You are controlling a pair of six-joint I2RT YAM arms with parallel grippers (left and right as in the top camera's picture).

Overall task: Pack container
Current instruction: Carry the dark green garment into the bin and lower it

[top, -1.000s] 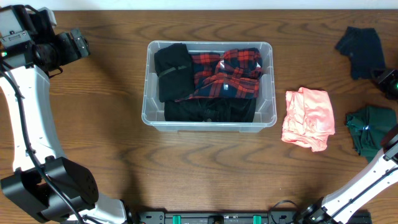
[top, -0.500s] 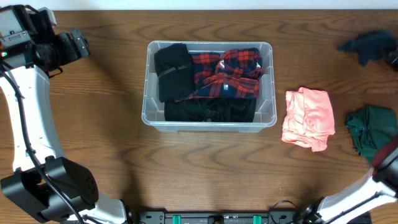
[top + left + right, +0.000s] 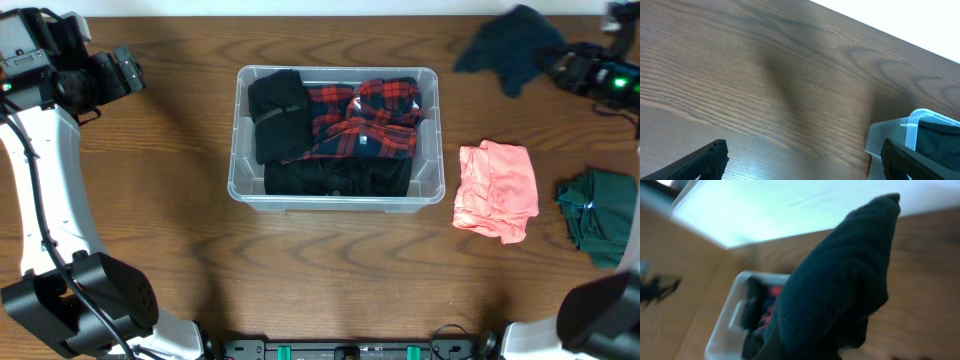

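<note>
The container [image 3: 236,140], a clear plastic bin, stands at the table's middle. It holds black garments [image 3: 278,115] and a red plaid shirt [image 3: 365,118]. My right gripper [image 3: 556,64] is at the far right, shut on a dark blue garment [image 3: 508,44] that hangs in the air to the right of the bin. In the right wrist view this garment [image 3: 840,280] hides the fingers, and the bin [image 3: 725,325] shows blurred to the left of it. My left gripper [image 3: 128,70] is open and empty at the far left. In its wrist view the jaws [image 3: 805,165] frame bare wood beside the bin's corner [image 3: 890,140].
A pink garment [image 3: 495,190] lies just right of the bin. A dark green garment [image 3: 600,215] lies at the right edge. The table's back edge runs close behind both grippers.
My right gripper has lifted the dark blue garment off the table at the far right and carried it up and to the left. The left arm has not moved.
</note>
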